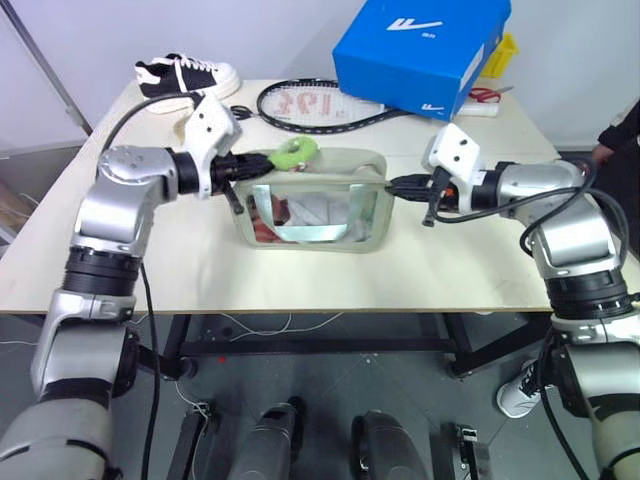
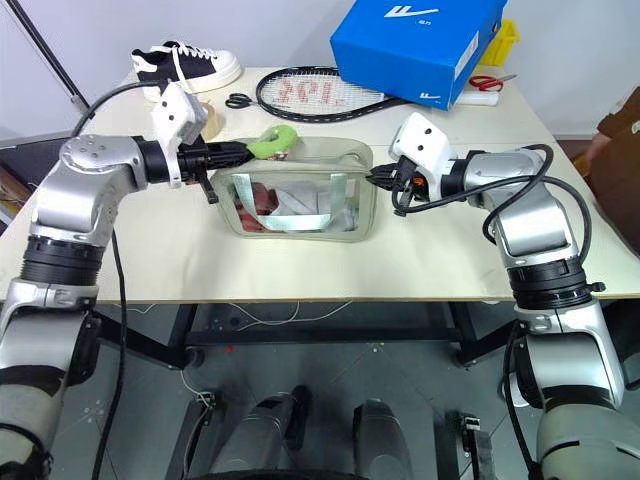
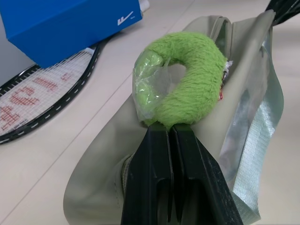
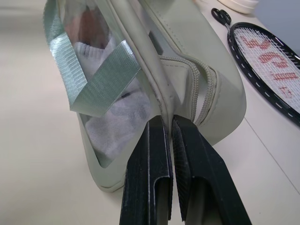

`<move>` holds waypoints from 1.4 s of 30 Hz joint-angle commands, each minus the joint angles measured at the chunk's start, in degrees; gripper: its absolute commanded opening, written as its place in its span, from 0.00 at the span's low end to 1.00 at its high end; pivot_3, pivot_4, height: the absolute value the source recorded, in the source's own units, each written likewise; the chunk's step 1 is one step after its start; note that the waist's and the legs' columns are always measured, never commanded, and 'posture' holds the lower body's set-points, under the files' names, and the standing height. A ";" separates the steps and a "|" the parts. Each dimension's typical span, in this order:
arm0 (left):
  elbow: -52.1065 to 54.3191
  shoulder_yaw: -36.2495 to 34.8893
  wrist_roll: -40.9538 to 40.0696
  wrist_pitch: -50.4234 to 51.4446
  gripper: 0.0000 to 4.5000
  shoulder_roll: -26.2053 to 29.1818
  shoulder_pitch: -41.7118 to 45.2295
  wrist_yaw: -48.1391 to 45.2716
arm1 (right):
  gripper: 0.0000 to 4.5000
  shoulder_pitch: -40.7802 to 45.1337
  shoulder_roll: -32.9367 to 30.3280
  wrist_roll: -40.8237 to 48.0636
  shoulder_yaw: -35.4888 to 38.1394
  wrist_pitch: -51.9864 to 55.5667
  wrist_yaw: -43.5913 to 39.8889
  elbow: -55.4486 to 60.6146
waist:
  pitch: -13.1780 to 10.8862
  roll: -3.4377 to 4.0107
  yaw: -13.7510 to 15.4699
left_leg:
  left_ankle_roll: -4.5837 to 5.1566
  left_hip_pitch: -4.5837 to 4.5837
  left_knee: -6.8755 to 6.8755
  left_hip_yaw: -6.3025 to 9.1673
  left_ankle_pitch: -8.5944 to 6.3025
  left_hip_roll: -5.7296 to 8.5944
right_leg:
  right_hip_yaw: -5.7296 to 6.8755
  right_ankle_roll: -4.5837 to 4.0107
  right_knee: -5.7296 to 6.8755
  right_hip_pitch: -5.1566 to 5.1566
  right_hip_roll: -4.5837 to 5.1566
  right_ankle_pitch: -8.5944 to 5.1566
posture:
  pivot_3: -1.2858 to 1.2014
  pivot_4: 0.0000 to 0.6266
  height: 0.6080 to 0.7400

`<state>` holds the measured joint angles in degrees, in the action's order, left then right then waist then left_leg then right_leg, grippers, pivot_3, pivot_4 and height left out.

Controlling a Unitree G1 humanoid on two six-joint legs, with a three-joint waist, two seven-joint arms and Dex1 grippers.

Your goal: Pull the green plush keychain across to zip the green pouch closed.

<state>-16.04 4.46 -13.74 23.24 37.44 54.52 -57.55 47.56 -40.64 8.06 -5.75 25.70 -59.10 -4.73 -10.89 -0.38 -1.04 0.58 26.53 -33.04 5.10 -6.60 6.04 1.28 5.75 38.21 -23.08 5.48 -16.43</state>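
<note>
Pale wooden table [image 1: 300, 285] on black metal frame, white wall [image 1: 280, 30] behind, grey floor [image 1: 330, 385]

Left gripper [image 3: 169, 133] pinches the green plush keychain [image 3: 187, 89] atop the green pouch [image 3: 248, 122]; a racket [image 3: 44, 96] and blue shoebox [image 3: 61, 23] lie toward ten o'clock.

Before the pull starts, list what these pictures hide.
- Zipper slider: left wrist view, behind the keychain.
- Pouch contents: blurred by the window and strap; red and white only.
- How far the zip is closed: cannot tell.
- Person at the head views' right edge: cut off.
</note>
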 commanded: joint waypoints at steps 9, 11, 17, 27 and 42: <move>1.32 -3.48 -0.40 0.54 0.52 6.08 0.97 -3.34 | 0.00 -0.10 -0.43 0.50 0.63 -0.35 0.35 1.85 | 0.00 0.00 -0.06 | 0.00 0.00 0.01 0.00 0.00 0.00 | 0.01 0.00 0.00 -0.02 -0.01 0.00 | 0.52 0.24 1.00; 2.01 -3.80 -0.72 1.42 0.52 7.38 0.06 -3.77 | 0.00 -0.12 -0.43 0.49 0.60 -0.46 0.28 1.77 | 0.00 0.00 -0.05 | 0.00 0.00 0.01 0.00 0.00 0.00 | 0.01 0.00 0.00 -0.02 -0.01 0.00 | 0.52 0.24 1.00; 4.77 -3.92 -1.87 3.42 0.52 7.60 -5.16 -4.72 | 0.00 0.48 -0.21 0.25 -0.03 -0.75 -0.15 1.26 | 0.00 0.00 -0.01 | 0.00 -0.03 0.01 0.01 -0.01 0.00 | 0.00 0.00 0.00 -0.02 0.00 0.00 | 0.52 0.24 1.00; 4.43 -4.35 -0.58 2.71 0.41 3.86 -7.12 -1.04 | 0.00 0.95 -0.32 0.14 -0.30 -0.46 -0.65 1.50 | 0.00 0.00 -0.10 | 0.01 -0.02 0.01 0.00 -0.01 -0.01 | -0.01 0.00 0.00 -0.01 0.00 0.00 | 0.52 0.24 1.00; 4.70 -3.65 -0.25 2.85 0.00 3.93 -7.05 -1.06 | 0.32 6.09 -3.75 6.65 2.27 9.31 -7.37 1.95 | -0.01 0.02 0.04 | 0.01 -0.01 0.01 0.00 -0.01 -0.01 | -0.01 0.00 0.00 -0.01 0.00 0.00 | 0.52 0.24 1.00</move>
<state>-12.81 1.43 -14.22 26.70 40.82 46.49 -58.87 50.15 -42.31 12.08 -5.97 33.03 -64.18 -4.61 -10.90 -0.36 -1.00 0.59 26.54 -33.03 5.11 -6.61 6.04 1.27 5.75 38.21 -23.11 5.50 -16.43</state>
